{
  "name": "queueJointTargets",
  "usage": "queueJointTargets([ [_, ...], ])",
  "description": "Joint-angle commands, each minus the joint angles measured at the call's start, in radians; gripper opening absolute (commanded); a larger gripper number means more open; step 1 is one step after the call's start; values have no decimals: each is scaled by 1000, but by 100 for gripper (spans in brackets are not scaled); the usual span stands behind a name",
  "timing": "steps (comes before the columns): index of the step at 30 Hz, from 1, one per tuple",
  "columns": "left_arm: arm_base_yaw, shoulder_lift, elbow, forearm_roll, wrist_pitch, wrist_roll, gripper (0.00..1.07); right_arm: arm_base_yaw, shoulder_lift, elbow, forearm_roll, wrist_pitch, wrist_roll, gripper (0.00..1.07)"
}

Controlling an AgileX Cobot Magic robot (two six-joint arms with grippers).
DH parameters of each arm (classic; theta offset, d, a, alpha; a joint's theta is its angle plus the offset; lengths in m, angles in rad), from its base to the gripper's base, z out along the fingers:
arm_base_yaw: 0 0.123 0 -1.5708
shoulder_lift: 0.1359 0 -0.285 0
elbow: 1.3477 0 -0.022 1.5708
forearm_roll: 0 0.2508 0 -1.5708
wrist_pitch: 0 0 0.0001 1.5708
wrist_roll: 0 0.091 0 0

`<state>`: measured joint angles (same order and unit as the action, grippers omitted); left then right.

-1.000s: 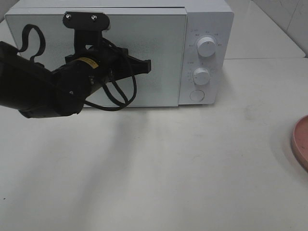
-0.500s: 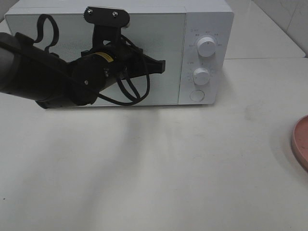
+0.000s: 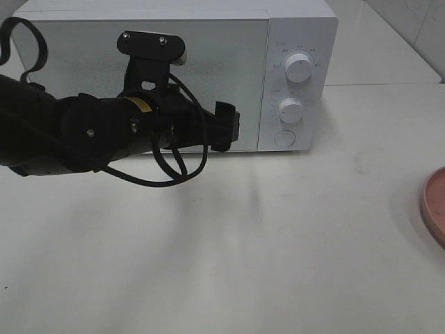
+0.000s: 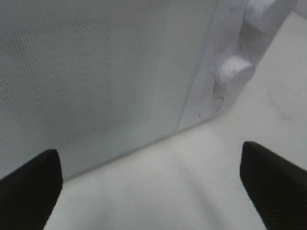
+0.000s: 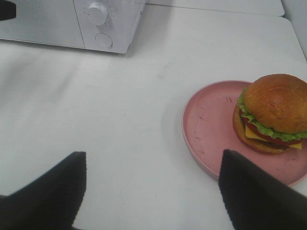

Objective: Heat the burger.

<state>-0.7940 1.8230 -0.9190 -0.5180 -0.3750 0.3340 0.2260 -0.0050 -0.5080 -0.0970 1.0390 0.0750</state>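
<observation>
Left wrist view: left hand spread before microwave door's lower edge.

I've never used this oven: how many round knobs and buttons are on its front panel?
3, stacked on the microwave's right-hand panel: a large dial on top, a second dial below it, and a round button at the bottom. None looks hidden.

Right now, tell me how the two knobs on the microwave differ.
The upper knob is larger than the lower knob. The upper knob sits near the top of the microwave's control panel; the lower knob sits mid-panel, just above a round button. Both are white, round and ringed by small markings too faint to read.
</observation>
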Motion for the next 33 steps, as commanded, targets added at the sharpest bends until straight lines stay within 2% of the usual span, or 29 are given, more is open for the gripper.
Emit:
queueJointTargets([
  [1,-3,-47,5,24,221,5,100,-4,-25,2,1,-2,-16,75],
  [5,-3,-75,5,86,340,5,100,-4,-25,2,1,-2,-16,75],
  [6,-3,-98,5,137,409,5,100,-4,-25,2,1,-2,-16,75],
  [8,-3,-110,5,165,446,5,100,-4,-25,2,1,-2,-16,75],
  [10,-3,-151,5,246,539,5,100,-4,-25,2,1,-2,-16,75],
  [17,-3,-238,5,338,757,0,100,-4,-25,2,1,-2,-16,75],
  [19,-3,-297,5,362,901,-48,100,-4,-25,2,1,-2,-16,75],
  [20,-3,-297,5,362,901,-48,100,-4,-25,2,1,-2,-16,75],
  [21,-3,-310,5,370,924,-75,100,-4,-25,2,1,-2,-16,75],
  [22,-3,-330,5,401,976,-141,100,-4,-25,2,1,-2,-16,75],
  [23,-3,-330,5,401,976,-141,100,-4,-25,2,1,-2,-16,75],
  [24,-3,-338,5,425,995,-170,100,-4,-25,2,1,-2,-16,75],
  [25,2,-349,5,482,1044,-239,100,-4,-25,2,1,-2,-16,75],
  [26,2,-349,5,482,1044,-239,100,-4,-25,2,1,-2,-16,75],
  [28,42,-360,5,541,1123,-334,100,-4,-25,2,1,-2,-16,75],
  [31,66,-362,5,549,1151,-349,100,-4,-25,2,1,-2,-16,75],
  [33,186,-383,5,540,1255,-342,100,-4,-25,2,1,-2,-16,75],
])
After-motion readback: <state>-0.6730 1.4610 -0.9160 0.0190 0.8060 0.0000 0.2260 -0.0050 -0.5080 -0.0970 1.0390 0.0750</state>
